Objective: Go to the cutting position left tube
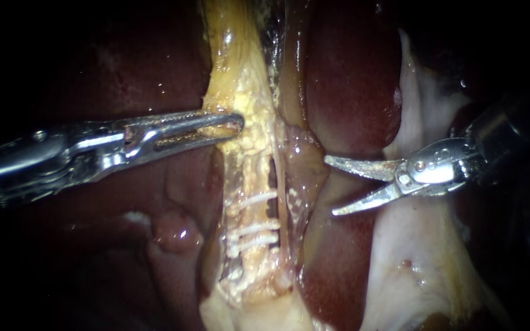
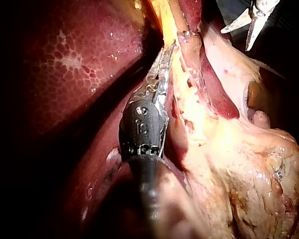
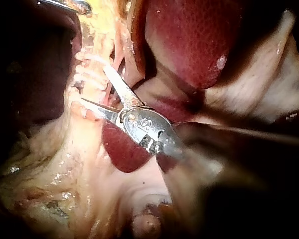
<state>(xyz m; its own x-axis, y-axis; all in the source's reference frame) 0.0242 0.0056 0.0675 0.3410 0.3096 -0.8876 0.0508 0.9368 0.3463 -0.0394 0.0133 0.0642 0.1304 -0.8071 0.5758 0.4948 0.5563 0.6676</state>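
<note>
**Blades wide open, short of the left tube**

My right instrument (image 1: 330, 186) comes in over the dark liver (image 1: 351, 79). Its two curved blades are spread wide, with nothing between them. In the endoscope view, glistening brownish tissue lies between the blade tips and the left tube (image 1: 249, 165). The tube is a fatty yellow strand crossed by three white clips (image 1: 254, 198). A thinner strand (image 1: 281, 202) runs just beside it on my blades' side.

My right wrist view hides that gap. There the blades seem to lie against the clips, and I cannot tell from it whether they touch.

My left instrument (image 1: 222, 125) has its jaws closed on the yellow tissue (image 1: 231, 61) that runs on from the tube beyond the clips. The left wrist view shows those jaws edge-on, pressed together along that tissue. My open blades stand well ahead of them in that view, and the clips do not show in it.
</note>
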